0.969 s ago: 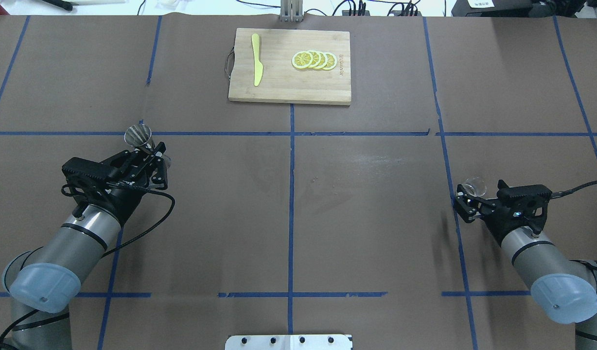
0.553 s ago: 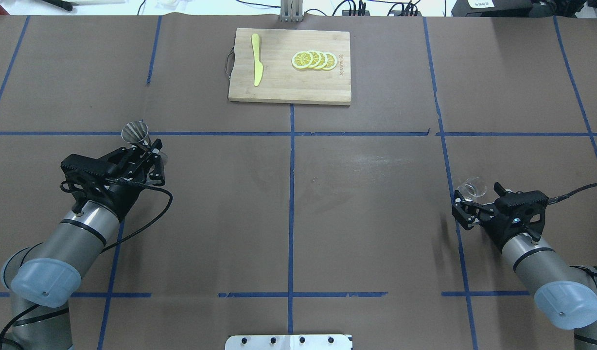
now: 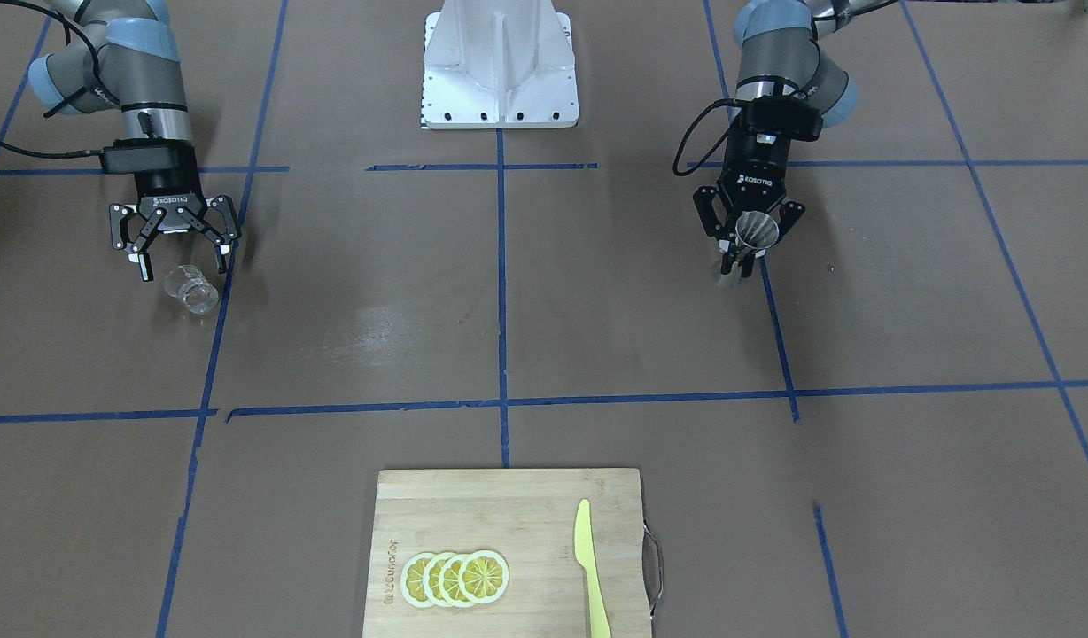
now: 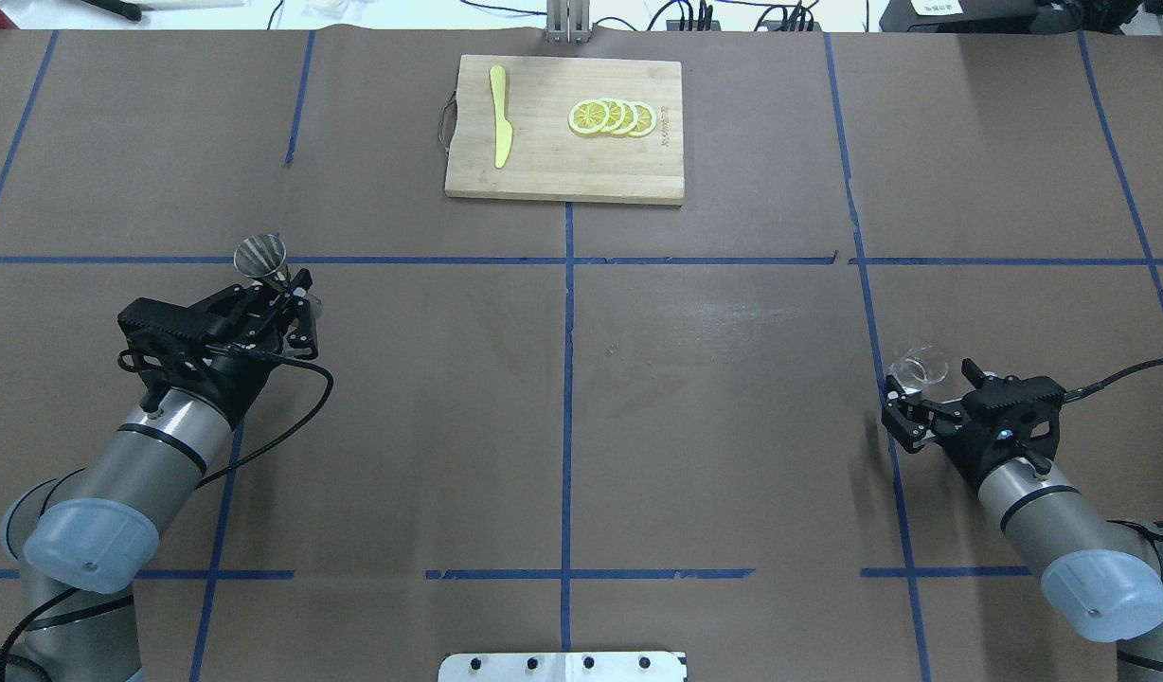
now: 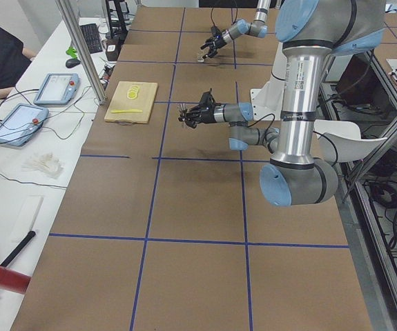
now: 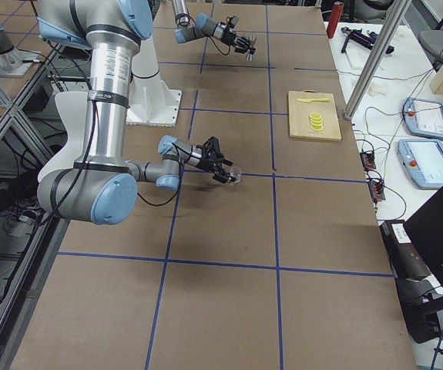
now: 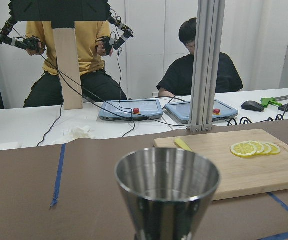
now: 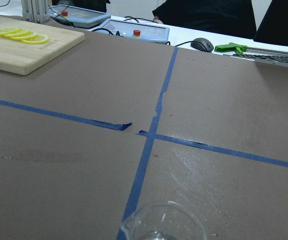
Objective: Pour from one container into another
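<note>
My left gripper (image 4: 293, 292) is shut on the waist of a steel double-cone jigger (image 4: 261, 255), which it holds tilted a little above the table's left side; the same gripper (image 3: 743, 252) and jigger (image 3: 757, 231) appear in the front view. The jigger's open mouth (image 7: 167, 176) shows low in the left wrist view. A small clear glass beaker (image 4: 921, 366) stands on the table at the right. My right gripper (image 4: 899, 413) is open just short of it, not touching. From the front, that gripper (image 3: 181, 262) spreads its fingers above the glass (image 3: 192, 290). The glass rim (image 8: 161, 222) shows low in the right wrist view.
A wooden cutting board (image 4: 544, 166) lies at the far middle, carrying lemon slices (image 4: 612, 116) and a yellow knife (image 4: 499, 128). Blue tape lines grid the brown table. Operators sit beyond the far edge with tablets (image 7: 128, 109).
My right gripper has come down slightly near the glass, leaving the glass standing. My left arm has shifted slightly left and away with the jigger.
</note>
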Tool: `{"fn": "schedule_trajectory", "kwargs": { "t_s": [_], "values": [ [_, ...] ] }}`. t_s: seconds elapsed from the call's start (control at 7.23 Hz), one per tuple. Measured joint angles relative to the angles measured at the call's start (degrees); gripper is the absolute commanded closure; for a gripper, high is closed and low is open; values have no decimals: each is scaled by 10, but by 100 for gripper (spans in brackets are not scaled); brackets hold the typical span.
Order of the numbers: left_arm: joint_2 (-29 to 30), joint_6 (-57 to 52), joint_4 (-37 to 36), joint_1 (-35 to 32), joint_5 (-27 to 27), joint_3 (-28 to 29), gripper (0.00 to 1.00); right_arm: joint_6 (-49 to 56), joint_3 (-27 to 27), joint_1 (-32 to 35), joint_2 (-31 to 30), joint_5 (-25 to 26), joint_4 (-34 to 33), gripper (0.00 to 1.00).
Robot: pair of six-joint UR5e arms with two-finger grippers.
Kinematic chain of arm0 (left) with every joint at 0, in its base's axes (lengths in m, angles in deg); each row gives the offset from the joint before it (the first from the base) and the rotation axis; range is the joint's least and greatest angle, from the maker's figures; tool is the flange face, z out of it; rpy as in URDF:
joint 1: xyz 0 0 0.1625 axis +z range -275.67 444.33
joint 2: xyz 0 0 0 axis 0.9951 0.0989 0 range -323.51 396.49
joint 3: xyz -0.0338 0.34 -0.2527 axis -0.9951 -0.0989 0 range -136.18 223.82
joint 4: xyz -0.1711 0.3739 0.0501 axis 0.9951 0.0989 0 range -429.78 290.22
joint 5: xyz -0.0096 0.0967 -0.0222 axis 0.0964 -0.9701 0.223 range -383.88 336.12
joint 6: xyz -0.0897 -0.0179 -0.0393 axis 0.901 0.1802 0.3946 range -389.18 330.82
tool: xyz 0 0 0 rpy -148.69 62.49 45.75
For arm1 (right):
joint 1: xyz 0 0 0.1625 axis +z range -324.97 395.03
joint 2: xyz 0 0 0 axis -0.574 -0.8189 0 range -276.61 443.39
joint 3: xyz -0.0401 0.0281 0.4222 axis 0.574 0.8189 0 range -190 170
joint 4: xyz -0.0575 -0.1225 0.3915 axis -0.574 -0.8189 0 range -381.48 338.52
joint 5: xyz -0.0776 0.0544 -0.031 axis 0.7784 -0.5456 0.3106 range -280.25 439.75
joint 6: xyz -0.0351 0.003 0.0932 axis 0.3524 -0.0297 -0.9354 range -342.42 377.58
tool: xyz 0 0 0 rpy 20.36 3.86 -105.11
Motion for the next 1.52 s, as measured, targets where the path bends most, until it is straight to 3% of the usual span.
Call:
{"fn": "schedule_trajectory", "kwargs": {
  "t_s": [0.55,1.25,1.38,1.52],
  "values": [
    [-1,-1,0,-1,0,2,100,13,47,5,45,0,20,0],
    [0,-1,-1,-2,0,4,100,48,88,22,49,-2,92,2],
    [0,0,-1,-1,0,4,100,48,89,23,49,-3,93,16],
    [1,0,-1,-1,0,4,100,48,89,23,49,-3,94,43]
  ]
}}
